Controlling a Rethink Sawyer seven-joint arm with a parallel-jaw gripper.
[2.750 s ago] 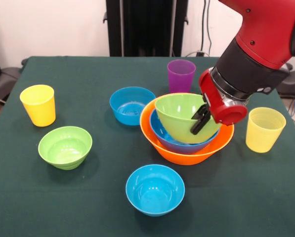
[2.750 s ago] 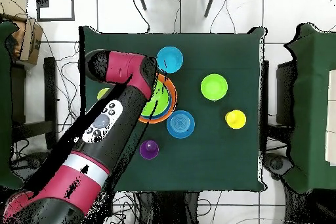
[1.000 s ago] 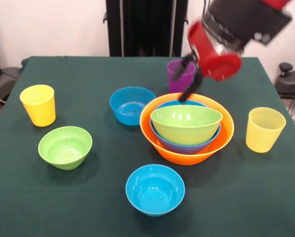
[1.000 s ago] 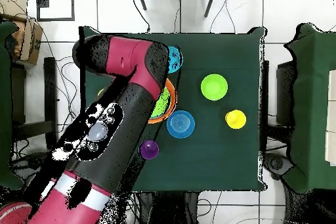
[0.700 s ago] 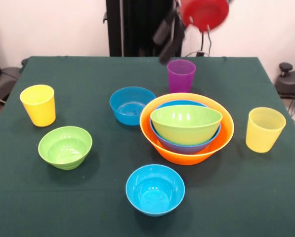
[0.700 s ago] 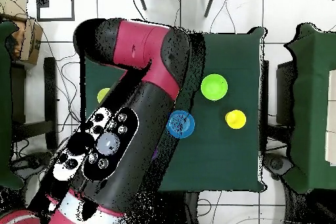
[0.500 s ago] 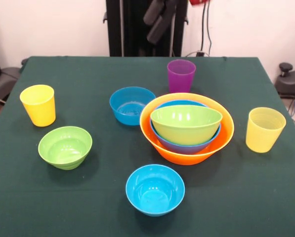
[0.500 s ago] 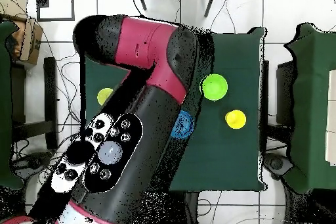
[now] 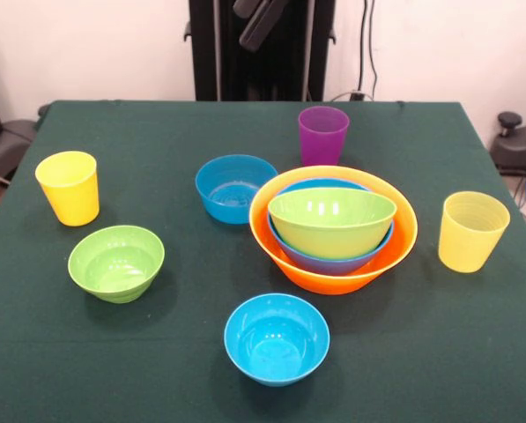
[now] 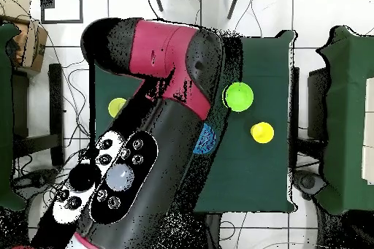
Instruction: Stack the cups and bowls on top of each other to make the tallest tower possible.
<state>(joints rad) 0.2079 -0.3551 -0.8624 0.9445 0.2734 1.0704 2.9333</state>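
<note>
Claw parked way up top, tower three bowls deep

The gripper (image 9: 255, 19) barely peeks in at 12 o'clock, empty, can't tell how open. The small green bowl (image 9: 116, 262) sits toward 7 o'clock from it, well apart; the tower (image 9: 333, 227) at 5.

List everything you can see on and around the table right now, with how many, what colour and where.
Orange bowl: one, largest, right of centre on the table.
Large blue bowl: one, nested in the orange bowl.
Medium green bowl: one, nested in the large blue bowl.
Small blue bowls: two, one behind and left of the stack, one at the front.
Small green bowl: one, front left.
Yellow cup: one, opaque, far left.
Pale yellow ribbed cup: one, far right.
Purple cup: one, just behind the stack.
Gripper: dark tips at the top edge, raised above the table.
Arm: red and black, covering the left-centre part of the overhead view.
</note>
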